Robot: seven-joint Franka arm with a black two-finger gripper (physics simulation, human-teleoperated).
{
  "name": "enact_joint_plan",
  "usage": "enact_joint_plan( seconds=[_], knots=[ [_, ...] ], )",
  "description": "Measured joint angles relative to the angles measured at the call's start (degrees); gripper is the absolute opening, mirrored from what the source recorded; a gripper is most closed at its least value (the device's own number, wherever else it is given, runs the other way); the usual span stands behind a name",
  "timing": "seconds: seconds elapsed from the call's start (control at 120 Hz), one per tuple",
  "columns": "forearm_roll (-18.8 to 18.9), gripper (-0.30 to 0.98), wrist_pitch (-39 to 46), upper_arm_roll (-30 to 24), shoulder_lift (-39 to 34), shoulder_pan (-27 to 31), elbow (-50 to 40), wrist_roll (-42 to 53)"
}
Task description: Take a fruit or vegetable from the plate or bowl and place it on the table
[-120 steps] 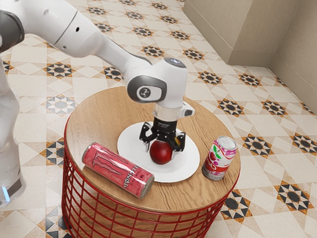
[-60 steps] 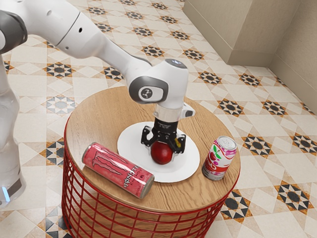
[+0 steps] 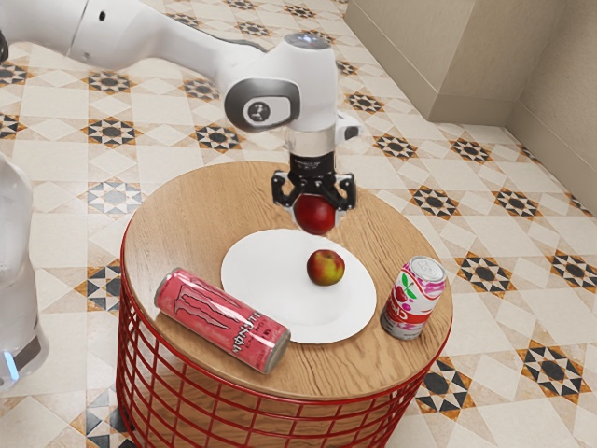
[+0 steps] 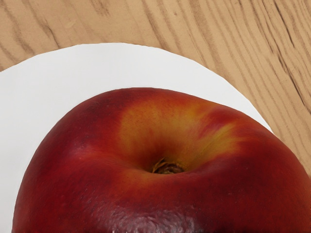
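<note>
Red fruit [image 3: 314, 215] is up off the plate [image 3: 250, 273] since half a second ago; it was down at plate level then, now it hangs in the air with a visible gap below. Pick looks done; place isn't, nothing set on the table [image 3: 182, 219] so far. Lift also uncovered the second fruit [image 3: 326, 268], sitting on the plate; one is enough for the task, so I'd leave it.

Gripper [image 3: 316, 221] is clamped on the red fruit, a finger on either side, parted by the fruit's width; grip looks even, no tilt I can make out; contact with anything else: none seen.

Next should be a sideways carry past the plate rim, then down to the wood before release; keep off the lying can [image 3: 224, 320] and the upright can [image 3: 413, 297]; round fruit may roll if let go high.
</note>
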Motion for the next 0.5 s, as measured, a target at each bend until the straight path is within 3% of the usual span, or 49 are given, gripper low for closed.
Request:
enact_joint_plan(
  seconds=[0.217,0.35,0.425,0.5],
  knots=[
    [0.7,0.38,-0.2,1.8,1.0,12.5,0.0,0.7],
    [0.6,0.37,-0.2,1.8,2.2,16.5,0.1,1.1],
    [0.4,0.52,-0.1,1.8,2.3,16.6,0.5,1.3],
    [0.2,0.59,0.0,1.8,2.1,16.6,0.7,1.6]
  ],
)
